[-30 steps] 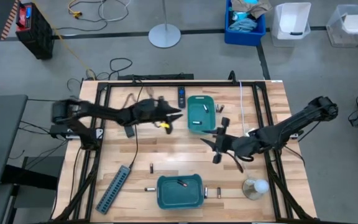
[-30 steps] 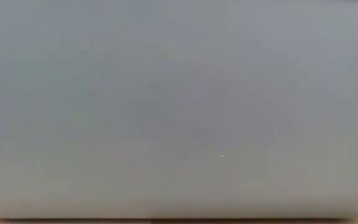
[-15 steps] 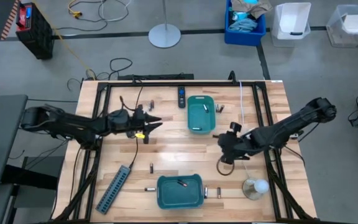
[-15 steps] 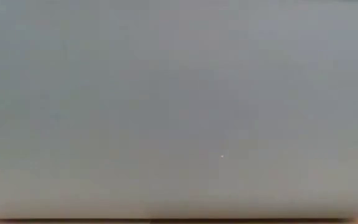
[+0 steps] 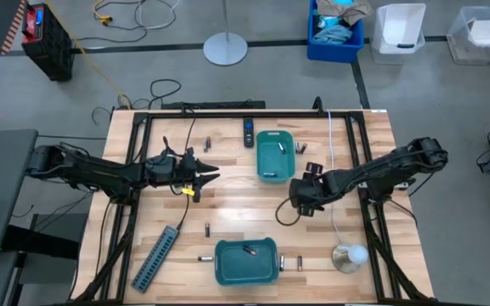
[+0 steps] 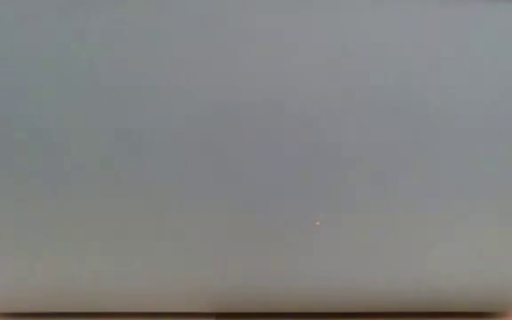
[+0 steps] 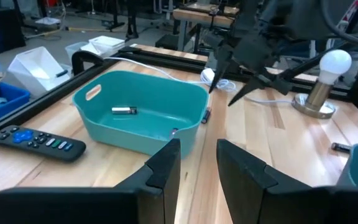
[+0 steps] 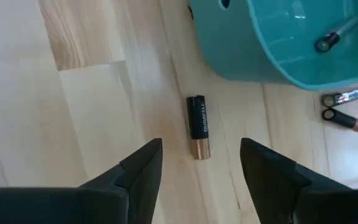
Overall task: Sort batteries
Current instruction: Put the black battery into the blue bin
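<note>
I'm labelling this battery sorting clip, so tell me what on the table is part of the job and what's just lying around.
Job:
- black battery lying between the open right claw fingers
- battery in the far bin
- near bin
- left claw, holding nothing

Lying about:
- remote
- power strip
- bulb

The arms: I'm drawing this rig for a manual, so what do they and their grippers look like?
Both arms are slim, dark, jointed links. The left gripper has a small yellow mark near its tip. In its wrist view, its fingers are flat, matt black blades. The right gripper has the same dark, tapering fingers.
</note>
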Motion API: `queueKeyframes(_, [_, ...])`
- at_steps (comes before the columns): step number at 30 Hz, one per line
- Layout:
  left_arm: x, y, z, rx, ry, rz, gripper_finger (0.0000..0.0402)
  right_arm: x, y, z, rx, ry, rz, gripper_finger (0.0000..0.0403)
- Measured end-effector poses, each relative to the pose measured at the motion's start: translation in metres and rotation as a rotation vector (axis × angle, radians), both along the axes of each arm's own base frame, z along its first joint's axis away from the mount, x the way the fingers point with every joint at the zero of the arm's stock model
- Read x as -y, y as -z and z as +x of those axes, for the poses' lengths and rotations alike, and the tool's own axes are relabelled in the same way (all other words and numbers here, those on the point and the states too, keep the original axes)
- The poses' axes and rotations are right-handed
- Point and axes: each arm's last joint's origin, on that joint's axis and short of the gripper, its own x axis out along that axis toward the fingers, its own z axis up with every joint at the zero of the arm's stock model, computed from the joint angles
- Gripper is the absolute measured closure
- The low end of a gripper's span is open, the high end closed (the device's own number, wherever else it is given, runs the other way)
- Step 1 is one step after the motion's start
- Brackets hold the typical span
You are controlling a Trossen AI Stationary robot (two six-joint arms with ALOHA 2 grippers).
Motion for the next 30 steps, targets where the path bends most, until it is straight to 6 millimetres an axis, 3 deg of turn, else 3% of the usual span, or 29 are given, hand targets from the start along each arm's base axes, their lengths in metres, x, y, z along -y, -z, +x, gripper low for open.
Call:
queueKeyframes(15, [0.001,0.003,0.000,-0.034,0.002,0.008,0.0303,0.028,0.041,-0.016,0.049,-0.009,0.097,0.0170])
queueKeyframes(24, [0.001,0.003,0.000,-0.035,0.002,0.008,0.0303,0.036,0.044,-0.016,0.066,-0.021,0.130,0.0174])
queueKeyframes(30, [0.001,0.003,0.000,-0.035,0.002,0.008,0.0303,0.038,0.050,-0.019,0.085,-0.025,0.181,0.0205])
